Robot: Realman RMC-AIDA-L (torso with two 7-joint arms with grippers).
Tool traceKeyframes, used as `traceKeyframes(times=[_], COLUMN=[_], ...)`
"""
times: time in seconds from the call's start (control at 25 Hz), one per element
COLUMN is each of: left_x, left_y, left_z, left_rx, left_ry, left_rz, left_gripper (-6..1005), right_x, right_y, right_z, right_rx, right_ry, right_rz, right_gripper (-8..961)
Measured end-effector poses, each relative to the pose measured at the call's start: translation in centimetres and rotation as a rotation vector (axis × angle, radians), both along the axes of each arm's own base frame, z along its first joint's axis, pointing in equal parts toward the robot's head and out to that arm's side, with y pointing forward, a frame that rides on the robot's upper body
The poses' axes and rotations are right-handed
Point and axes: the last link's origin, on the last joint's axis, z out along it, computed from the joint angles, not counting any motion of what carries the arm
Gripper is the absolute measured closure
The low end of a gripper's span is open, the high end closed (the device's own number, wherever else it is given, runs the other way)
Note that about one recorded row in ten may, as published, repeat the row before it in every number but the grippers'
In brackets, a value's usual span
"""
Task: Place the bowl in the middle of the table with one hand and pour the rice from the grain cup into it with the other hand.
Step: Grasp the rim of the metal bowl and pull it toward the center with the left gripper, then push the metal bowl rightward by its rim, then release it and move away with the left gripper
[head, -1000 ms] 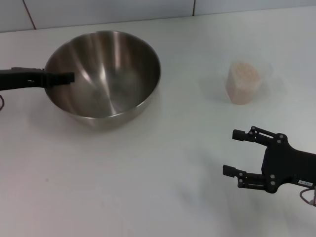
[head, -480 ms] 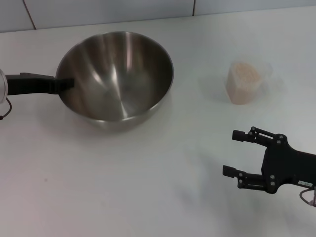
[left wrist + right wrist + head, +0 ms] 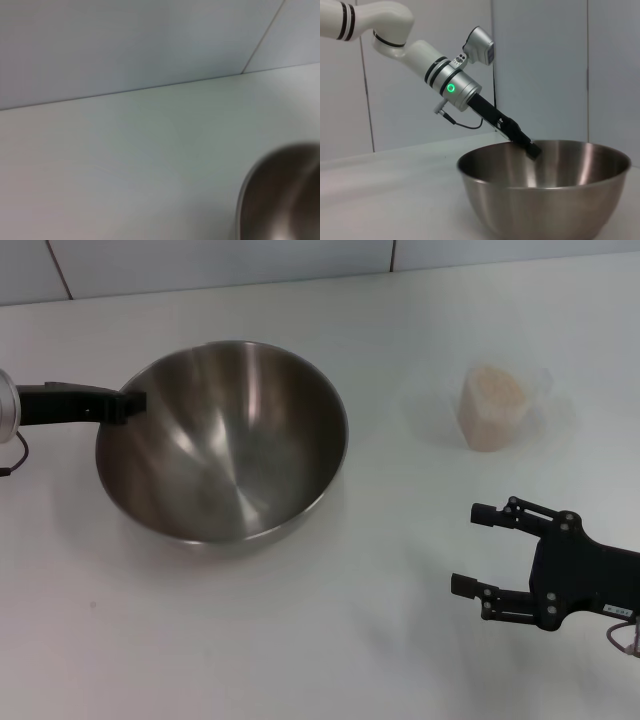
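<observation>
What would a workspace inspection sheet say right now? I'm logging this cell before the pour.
Surface: white table, bare where visible.
Job's things: steel bowl left of centre, no rice inside; grain cup full of rice, far right.
Clutter: nothing seen.
Grippers: left gripper clamped on the bowl's left rim; right gripper open, hanging near-right, clear of the cup.
Cables: black cable at the left wrist.
Surroundings: pale wall panels behind.
</observation>
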Motion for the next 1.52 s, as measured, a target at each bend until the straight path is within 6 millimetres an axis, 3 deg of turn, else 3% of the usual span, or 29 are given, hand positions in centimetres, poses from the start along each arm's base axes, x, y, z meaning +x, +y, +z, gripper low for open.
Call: traceKeyframes(times=[0.4,0.52,0.64,1.16,1.4,1.52], left_x=[2.6,4.4,5.0,4.1,4.2,5.0], left_y=[0.8,1.0,1.1,1.4,1.5,1.2], left_z=[0.5,-0.5,-1.6,-3.6,-3.2,-2.1], left_rx=[-0.059,-0.084,-0.098,-0.098,-0.078,-0.061], left_ry=[-0.046,-0.058,-0.039,-0.002,-0.009,-0.048], left_rz=[-0.003,-0.045,-0.065,-0.059,-0.103,-0.177], left_gripper=[958,959,959,961,927,902], right_x=[0.0,0.0,0.0,0.0,0.0,0.1], right_y=[0.1,0.1,0.1,0.2,0.2,0.3], right_z=[-0.1,-0.2,-0.2,-0.2,-0.3,-0.3], right_rx=[-0.016,-0.015,-0.016,-0.013,-0.014,-0.008], right_ry=[-0.006,-0.007,-0.008,-0.009,-0.007,-0.007], right_rz=[-0.006,-0.008,-0.009,-0.010,-0.012,-0.022], right_gripper=[134,134,135,135,135,135])
